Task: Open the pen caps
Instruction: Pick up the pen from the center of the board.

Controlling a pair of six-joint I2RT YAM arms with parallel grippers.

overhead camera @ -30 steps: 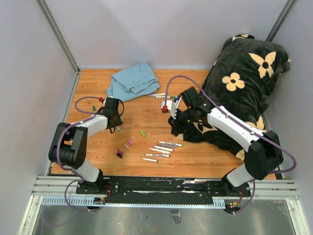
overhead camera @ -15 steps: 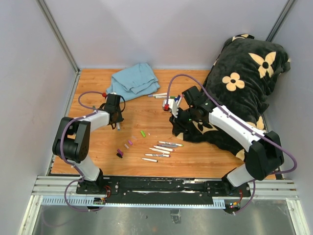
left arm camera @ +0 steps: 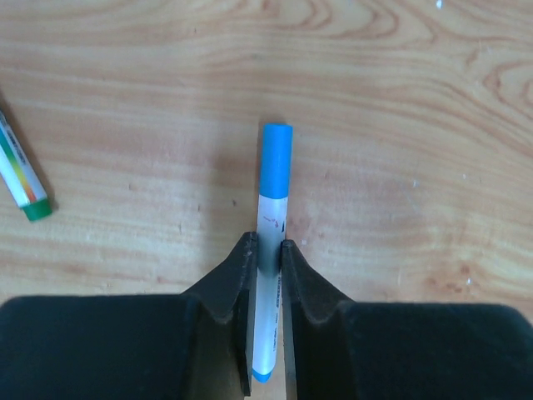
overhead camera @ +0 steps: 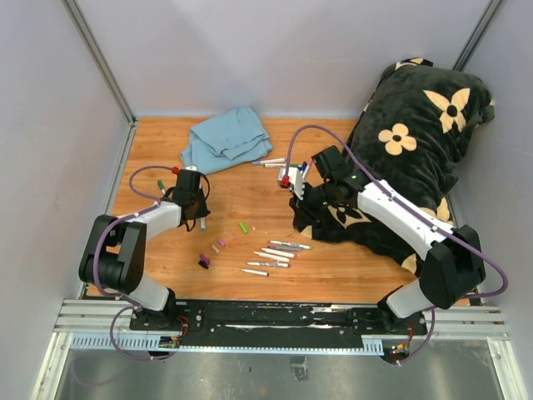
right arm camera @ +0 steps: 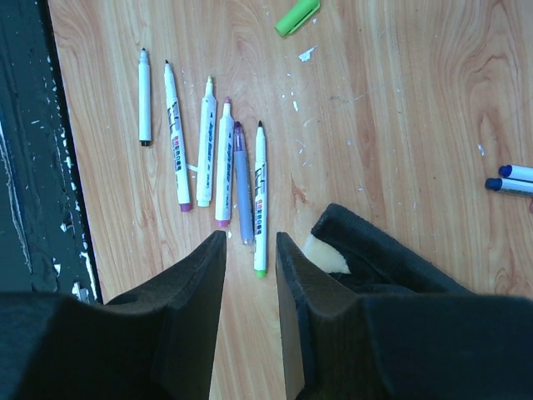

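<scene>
Blue cap sits on a white marker. The left gripper pinches that marker tight. Loose caps lie mid-way on the wood table. The right gripper hangs over bare markers, fingers a little apart, holding nothing.

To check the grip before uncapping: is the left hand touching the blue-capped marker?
Touching. In the left wrist view the left hand clamps the blue-capped marker: both fingers press its barrel, no gap.

Cloth at far left of tabletop; cushion along right side. Row of markers near front centre, pen caps scattered just left. Further left, marker clamped in left pincer.
</scene>
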